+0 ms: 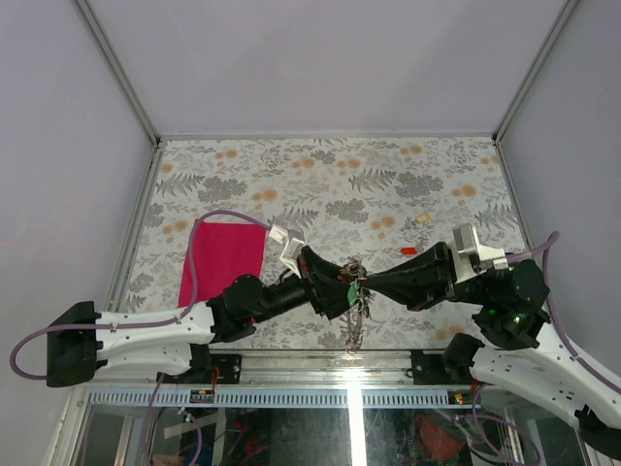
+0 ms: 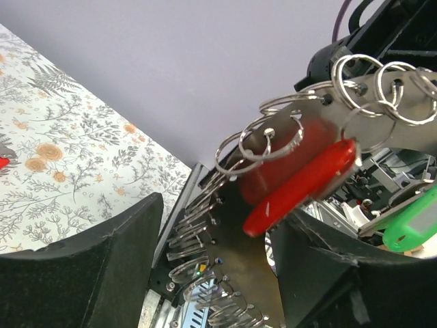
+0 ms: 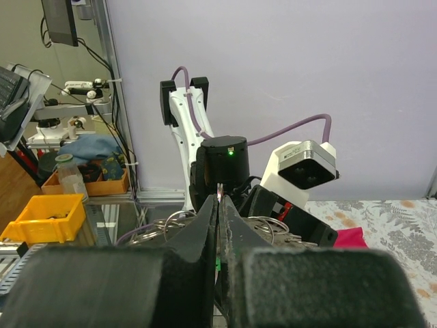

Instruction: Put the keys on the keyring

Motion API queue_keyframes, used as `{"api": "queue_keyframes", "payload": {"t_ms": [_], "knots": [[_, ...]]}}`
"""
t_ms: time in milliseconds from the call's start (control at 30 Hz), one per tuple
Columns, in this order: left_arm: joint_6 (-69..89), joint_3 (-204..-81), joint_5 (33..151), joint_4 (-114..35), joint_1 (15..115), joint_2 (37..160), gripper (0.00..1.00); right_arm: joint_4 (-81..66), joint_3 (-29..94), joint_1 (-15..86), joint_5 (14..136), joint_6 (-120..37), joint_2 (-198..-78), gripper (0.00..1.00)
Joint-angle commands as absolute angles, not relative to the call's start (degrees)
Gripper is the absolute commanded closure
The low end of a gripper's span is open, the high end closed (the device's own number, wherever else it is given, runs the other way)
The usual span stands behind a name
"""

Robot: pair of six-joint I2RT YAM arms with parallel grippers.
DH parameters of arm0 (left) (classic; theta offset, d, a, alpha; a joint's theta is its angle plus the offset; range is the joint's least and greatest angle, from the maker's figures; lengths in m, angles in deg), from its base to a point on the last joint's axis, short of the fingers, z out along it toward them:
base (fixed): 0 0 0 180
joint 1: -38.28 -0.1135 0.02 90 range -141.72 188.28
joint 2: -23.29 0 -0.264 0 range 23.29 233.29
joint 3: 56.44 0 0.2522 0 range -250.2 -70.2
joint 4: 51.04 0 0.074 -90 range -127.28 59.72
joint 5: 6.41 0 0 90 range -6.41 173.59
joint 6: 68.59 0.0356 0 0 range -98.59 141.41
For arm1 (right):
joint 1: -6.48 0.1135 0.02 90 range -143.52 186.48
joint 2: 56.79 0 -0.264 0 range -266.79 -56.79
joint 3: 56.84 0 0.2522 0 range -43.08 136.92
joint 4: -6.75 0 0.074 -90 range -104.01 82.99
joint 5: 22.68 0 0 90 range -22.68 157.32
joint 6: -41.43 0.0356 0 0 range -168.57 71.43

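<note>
The keyring (image 1: pixel 355 316), a flat metal band with silver split rings (image 2: pixel 273 137) along its edge, hangs between my two grippers above the table's near edge. My right gripper (image 3: pixel 219 199) is shut on one thin ring of it (image 3: pixel 219 187). A red-headed key (image 2: pixel 300 184) and a green-headed key (image 2: pixel 413 225) hang from the rings. My left gripper (image 2: pixel 218 212) is open; the band and the blurred red key lie between its spread fingers (image 2: pixel 102 273) without being pinched. Another red key (image 1: pixel 408 250) and a pale yellow key (image 1: pixel 422 219) lie on the table.
A magenta cloth (image 1: pixel 223 262) lies flat on the left of the floral table (image 1: pixel 388 184). Grey walls close in three sides. The metal front rail (image 1: pixel 320 367) runs just under the hanging keyring.
</note>
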State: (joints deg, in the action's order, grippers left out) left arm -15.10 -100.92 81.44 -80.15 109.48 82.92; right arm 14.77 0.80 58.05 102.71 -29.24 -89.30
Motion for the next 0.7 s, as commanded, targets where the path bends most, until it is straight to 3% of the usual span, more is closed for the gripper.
{"api": "queue_keyframes", "payload": {"t_ms": [0,467,667], "knots": [[-15.15,-100.34,77.98,-79.61,109.11,82.29,0.38,18.96,2.26,57.74,100.21,-30.38,-88.64,1.00],[-14.61,-102.55,84.86,-82.56,109.10,85.92,0.43,20.50,1.99,57.79,101.15,-29.59,-89.60,1.00],[-14.80,-102.16,85.05,-83.24,109.09,86.05,0.67,19.90,1.88,57.75,100.81,-29.88,-89.20,1.00]]}}
